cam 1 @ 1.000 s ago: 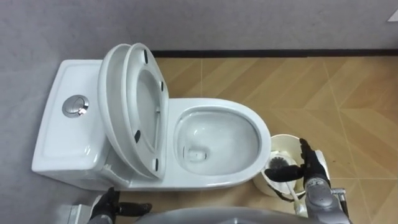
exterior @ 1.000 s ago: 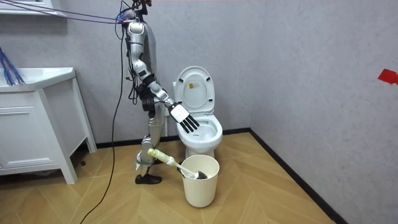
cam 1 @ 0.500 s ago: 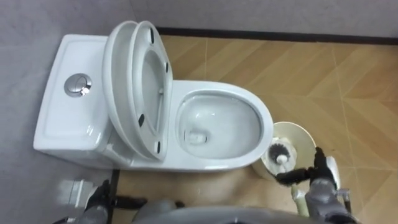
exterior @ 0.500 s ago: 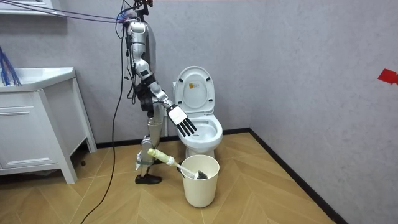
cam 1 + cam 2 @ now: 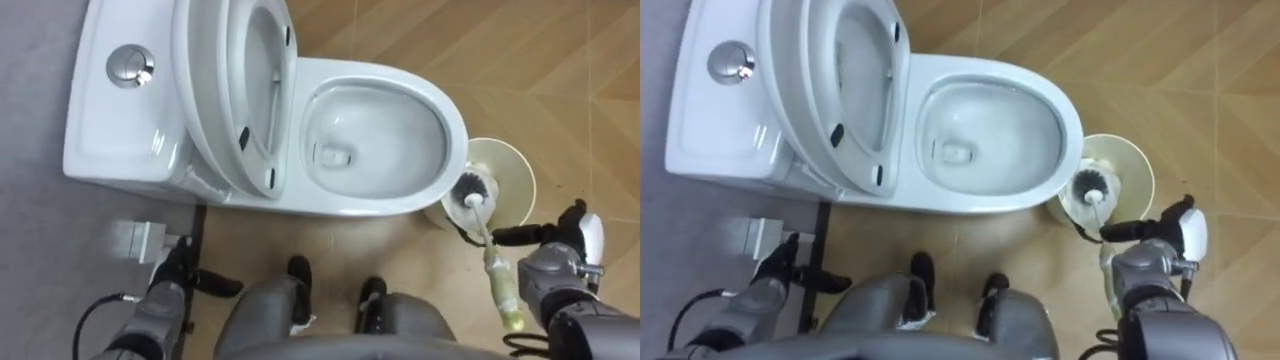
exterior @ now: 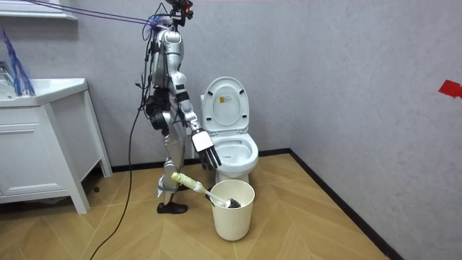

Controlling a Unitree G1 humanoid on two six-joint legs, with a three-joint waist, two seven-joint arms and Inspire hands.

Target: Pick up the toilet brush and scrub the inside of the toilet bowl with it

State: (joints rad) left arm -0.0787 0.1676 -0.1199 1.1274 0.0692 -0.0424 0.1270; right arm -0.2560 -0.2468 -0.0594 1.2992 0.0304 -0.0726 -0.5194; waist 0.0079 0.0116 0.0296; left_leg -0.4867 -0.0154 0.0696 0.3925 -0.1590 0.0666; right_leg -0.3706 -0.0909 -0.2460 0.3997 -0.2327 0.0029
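**Desk:** What's at far left?

**Photographer:** The robot's left hand [image 5: 178, 282], low beside the cistern [image 5: 110, 120], with its fingers straight and nothing in them. The robot stands at the side of the white toilet [image 5: 330, 200], whose seat [image 5: 232, 120] and lid are tipped up against the cistern.

**Desk:** And the toilet brush [image 5: 503, 290]?

**Photographer:** It's right of the bowl, head down in a cream bucket [image 5: 518, 180], with the handle leaning out toward the robot. The right hand [image 5: 555, 265] hangs just beside the handle, fingers outstretched and not closed round it.

Silver-grey arms & legs, black fingers on left hand [image 5: 186, 270] & right hand [image 5: 560, 232], white tag on right.
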